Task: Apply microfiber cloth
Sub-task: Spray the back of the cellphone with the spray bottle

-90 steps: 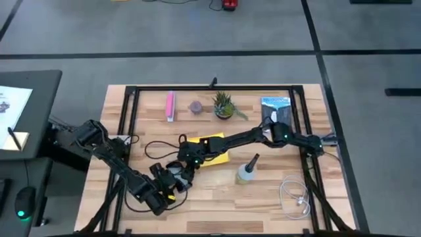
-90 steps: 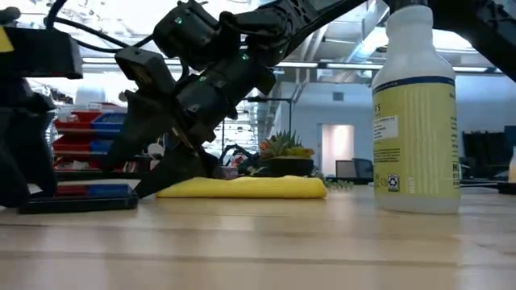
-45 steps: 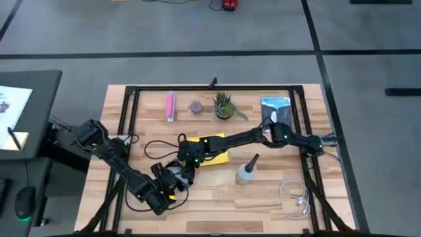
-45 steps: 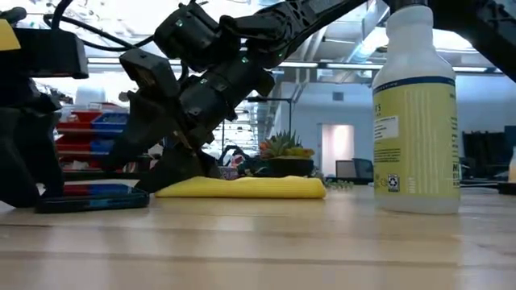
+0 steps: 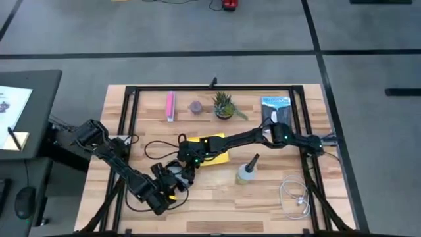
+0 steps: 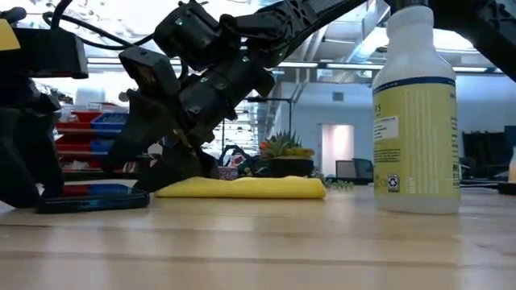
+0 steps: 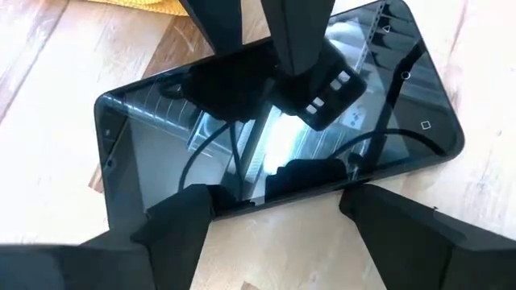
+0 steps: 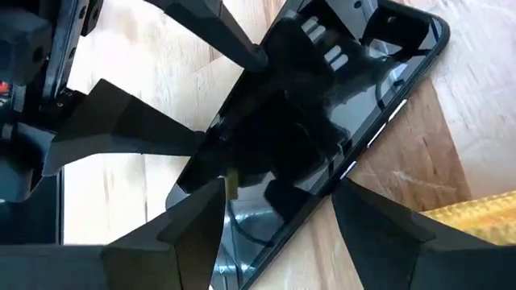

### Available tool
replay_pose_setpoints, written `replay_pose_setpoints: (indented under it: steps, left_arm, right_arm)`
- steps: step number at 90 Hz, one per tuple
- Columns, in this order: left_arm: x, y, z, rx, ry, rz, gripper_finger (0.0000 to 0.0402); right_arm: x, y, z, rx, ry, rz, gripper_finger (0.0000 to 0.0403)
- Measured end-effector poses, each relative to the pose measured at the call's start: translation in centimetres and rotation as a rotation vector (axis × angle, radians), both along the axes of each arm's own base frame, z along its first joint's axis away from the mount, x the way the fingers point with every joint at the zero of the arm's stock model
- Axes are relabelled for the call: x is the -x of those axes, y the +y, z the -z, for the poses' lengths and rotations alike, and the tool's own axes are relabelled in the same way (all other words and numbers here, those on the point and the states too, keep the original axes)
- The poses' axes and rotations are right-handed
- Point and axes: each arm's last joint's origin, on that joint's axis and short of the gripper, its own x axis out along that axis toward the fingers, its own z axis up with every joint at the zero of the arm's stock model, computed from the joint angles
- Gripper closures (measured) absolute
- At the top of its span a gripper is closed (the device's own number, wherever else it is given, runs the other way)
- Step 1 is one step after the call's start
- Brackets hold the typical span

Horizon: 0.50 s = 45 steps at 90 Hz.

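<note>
Microfiber cloth: lay flat near the table's middle, just beside the phone. My left gripper: fingers spread, straddling the phone's edge near the front-left. My right gripper: likewise spread above the phone, gripping nothing.

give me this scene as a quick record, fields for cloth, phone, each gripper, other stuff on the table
cloth: microfiber cloth, yellow, folded flat on the table mid-area, not gripped
phone: black phone lying screen up beside the cloth
left gripper: left gripper open, fingers straddling one long edge of the phone
right gripper: right gripper open, fingers over the phone's other side
other: spray bottle, potted plant, pink bar, white cable
</note>
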Motion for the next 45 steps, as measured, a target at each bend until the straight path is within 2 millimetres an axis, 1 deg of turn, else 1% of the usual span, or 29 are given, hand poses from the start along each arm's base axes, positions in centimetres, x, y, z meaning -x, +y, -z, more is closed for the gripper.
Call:
replay_pose_setpoints:
  steps: [13, 30, 45]
  left_arm:
    - [0.1, -0.1, 0.0, 0.01, 0.005, 0.001, 0.0123]
    - [0.6, -0.6, -0.1, 0.036, 0.0, 0.003, 0.0123]
    - [0.7, -0.6, -0.1, 0.045, 0.0, 0.001, 0.0123]
  right_arm:
    - [0.2, 0.0, -0.4, -0.005, 0.012, 0.002, 0.0186]
    - [0.3, -0.5, -1.2, -0.013, 0.01, -0.001, 0.0186]
    - [0.3, -0.8, -1.1, -0.016, 0.021, 0.0, 0.0186]
